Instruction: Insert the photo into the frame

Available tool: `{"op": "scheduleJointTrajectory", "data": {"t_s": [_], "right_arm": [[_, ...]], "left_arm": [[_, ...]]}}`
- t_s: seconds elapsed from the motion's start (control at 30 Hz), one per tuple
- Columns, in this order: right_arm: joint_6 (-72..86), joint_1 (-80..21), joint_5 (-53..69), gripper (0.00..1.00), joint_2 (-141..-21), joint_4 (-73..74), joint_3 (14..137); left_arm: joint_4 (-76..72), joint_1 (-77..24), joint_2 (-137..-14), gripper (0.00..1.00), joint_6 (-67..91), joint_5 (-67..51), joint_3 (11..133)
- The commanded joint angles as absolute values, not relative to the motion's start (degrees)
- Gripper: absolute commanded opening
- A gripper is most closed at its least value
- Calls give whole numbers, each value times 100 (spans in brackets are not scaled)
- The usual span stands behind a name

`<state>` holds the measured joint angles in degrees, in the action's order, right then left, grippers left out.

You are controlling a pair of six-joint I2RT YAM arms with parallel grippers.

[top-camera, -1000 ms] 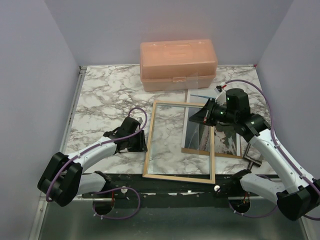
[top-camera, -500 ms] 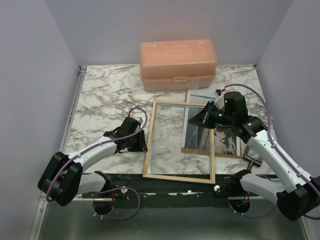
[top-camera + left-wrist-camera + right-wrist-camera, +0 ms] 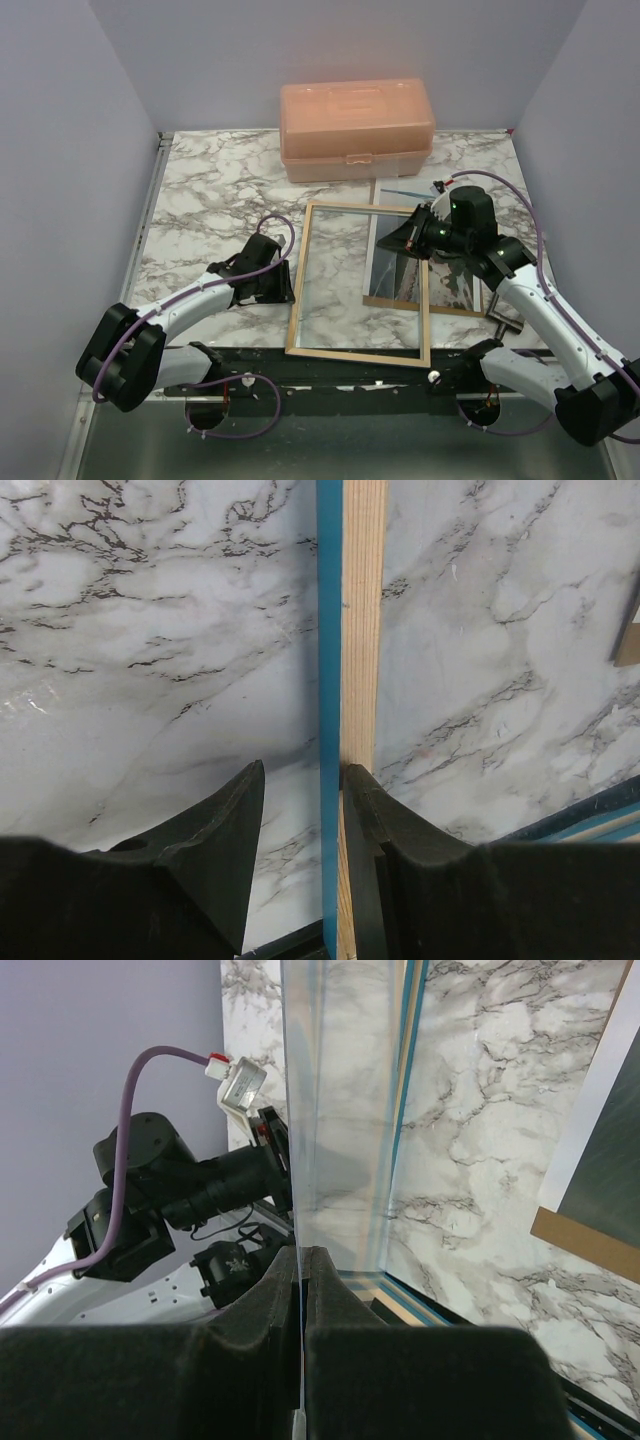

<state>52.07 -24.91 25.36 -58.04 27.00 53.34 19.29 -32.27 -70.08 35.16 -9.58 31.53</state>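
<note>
The frame [image 3: 355, 354], light wood side up, lies flat near the table's front edge. My left gripper [image 3: 284, 285] is open astride its left rim [image 3: 362, 630]: the right finger touches the wood and the left finger stands clear of the blue edge. My right gripper [image 3: 386, 238] is shut on the right edge of the clear pane [image 3: 340, 1110] and holds that edge raised over the frame [image 3: 412, 1080]. The photo [image 3: 455, 285], dark scenery with a white border, lies on the brown backing board [image 3: 420, 303] to the right, partly under the frame's right rim. It also shows in the right wrist view [image 3: 605, 1170].
A closed orange plastic box [image 3: 357, 128] stands at the back middle. A small grey metal piece [image 3: 505, 320] lies by the right arm. Walls close in the table on the left, right and back. The black front ledge [image 3: 330, 372] runs just below the frame.
The right wrist has shifted slightly towards the frame with the pane still in its grip. The left arm, the frame and the photo have not visibly moved.
</note>
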Motion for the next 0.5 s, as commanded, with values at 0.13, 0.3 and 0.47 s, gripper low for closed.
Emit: {"op": "scheduleJointTrajectory", "data": {"t_s": [0.13,0.3,0.47], "right_arm": [[5322,-2492,2598,1,-5678,2601,5499],[5315,-2496,2571,1,-5669,2611,5496],[5331,-2496,2541,0,-5652,2615,5490]], "left_arm": [[1997,-3213,-7194,38,3419,-817,3144],[1999,-3211,-7202,38,3410,-826,3144],[1989,-3214,-7216,38,3410,-826,3154]]}}
